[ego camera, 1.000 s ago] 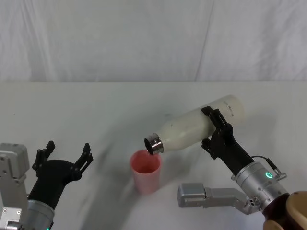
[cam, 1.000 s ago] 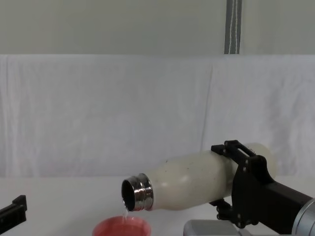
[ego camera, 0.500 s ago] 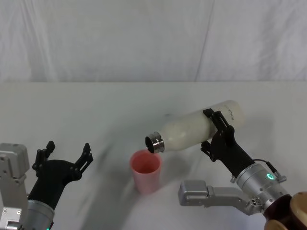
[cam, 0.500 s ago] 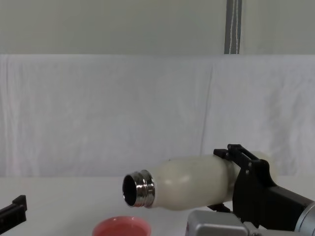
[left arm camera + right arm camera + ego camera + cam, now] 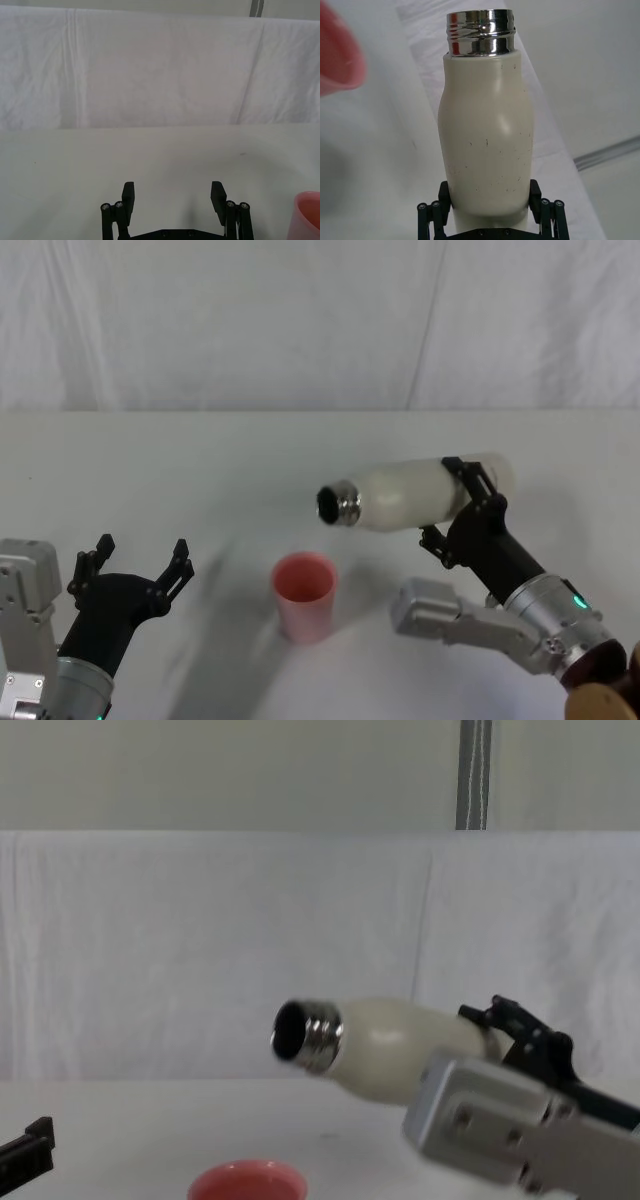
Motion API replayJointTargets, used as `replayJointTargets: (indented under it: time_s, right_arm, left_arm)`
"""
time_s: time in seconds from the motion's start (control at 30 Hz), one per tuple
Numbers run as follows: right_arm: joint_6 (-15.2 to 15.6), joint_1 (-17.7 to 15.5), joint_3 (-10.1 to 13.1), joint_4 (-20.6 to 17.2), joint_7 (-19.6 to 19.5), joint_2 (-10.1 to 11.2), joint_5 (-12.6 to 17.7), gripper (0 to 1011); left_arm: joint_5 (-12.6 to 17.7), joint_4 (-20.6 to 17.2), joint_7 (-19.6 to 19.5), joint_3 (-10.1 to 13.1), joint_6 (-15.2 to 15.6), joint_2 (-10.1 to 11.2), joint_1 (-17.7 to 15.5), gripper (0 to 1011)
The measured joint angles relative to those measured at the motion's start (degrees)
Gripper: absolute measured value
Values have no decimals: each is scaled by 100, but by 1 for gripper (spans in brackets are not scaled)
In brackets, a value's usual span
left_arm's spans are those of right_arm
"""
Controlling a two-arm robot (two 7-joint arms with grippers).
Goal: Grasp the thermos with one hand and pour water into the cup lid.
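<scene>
Cream-white thermos (image 5: 420,495), gripped sideways by the right hand (image 5: 470,510), hangs above the upright cup lid (image 5: 303,593).

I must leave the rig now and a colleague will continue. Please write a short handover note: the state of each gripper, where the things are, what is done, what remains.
Right gripper: shut on the tall cream-white thermos with steel neck, held in the air, nearly level, its open neck tipped slightly up and off to the side of the cup.
Left gripper: open, parked low on the robot's left.
Small pink-red cup lid: upright on the white table, apart from both grippers.
Done: the thermos is tilted back; no water runs now.
Left: check the level in the cup lid, which cannot be told, then probably set the thermos down upright.
</scene>
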Motion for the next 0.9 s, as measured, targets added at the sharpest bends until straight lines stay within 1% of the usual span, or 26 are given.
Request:
replayJointTargets:
  time_s: [0.03, 0.07, 0.17, 0.2, 0.27, 0.3, 0.37, 0.4, 0.47, 0.5, 0.57, 0.6, 0.7, 0.73, 0.9]
  right_arm:
    - [-21, -17, 43, -16, 27, -18, 86, 950]
    - [-60, -48, 116, -42, 75, -55, 252, 950]
    - [-111, -91, 228, -71, 140, -110, 476, 950]
    - [-145, -122, 305, -95, 198, -149, 638, 950]
    - [-179, -153, 391, -115, 268, -193, 825, 950]
    - [-207, -185, 481, -135, 328, -239, 1000, 950]
    - [-237, -216, 566, -154, 401, -290, 1208, 950]
    - [-264, -248, 650, -172, 477, -344, 1395, 950]
    - [-281, -275, 737, -192, 543, -389, 1570, 950]
    - [-293, -298, 801, -205, 611, -427, 1725, 950]
    - [-302, -319, 876, -218, 690, -470, 1895, 950]
    - [-308, -343, 952, -234, 769, -508, 2073, 950]
    - [-309, -369, 1036, -256, 865, -557, 2275, 950]
    - [-309, -384, 1085, -267, 928, -583, 2394, 950]
    - [-304, -418, 1217, -290, 1071, -657, 2719, 950]
  left_arm:
    - [0, 0, 0, 0, 0, 0, 0, 1001]
    - [0, 0, 0, 0, 0, 0, 0, 1001]
    - [0, 0, 0, 0, 0, 0, 0, 1001]
    - [0, 0, 0, 0, 0, 0, 0, 1001]
    - [0, 0, 0, 0, 0, 0, 0, 1001]
    - [0, 0, 0, 0, 0, 0, 0, 1001]
    - [0, 0, 0, 0, 0, 0, 0, 1001]
    - [0, 0, 0, 0, 0, 0, 0, 1001]
    - [0, 0, 0, 0, 0, 0, 0, 1001]
    - [0, 0, 0, 0, 0, 0, 0, 1001]
    - [0, 0, 0, 0, 0, 0, 0, 1001]
    - [0, 0, 0, 0, 0, 0, 0, 1001]
    - [0, 0, 0, 0, 0, 0, 0, 1001]
    - [0, 0, 0, 0, 0, 0, 0, 1001]
    - [0, 0, 0, 0, 0, 0, 0, 1001]
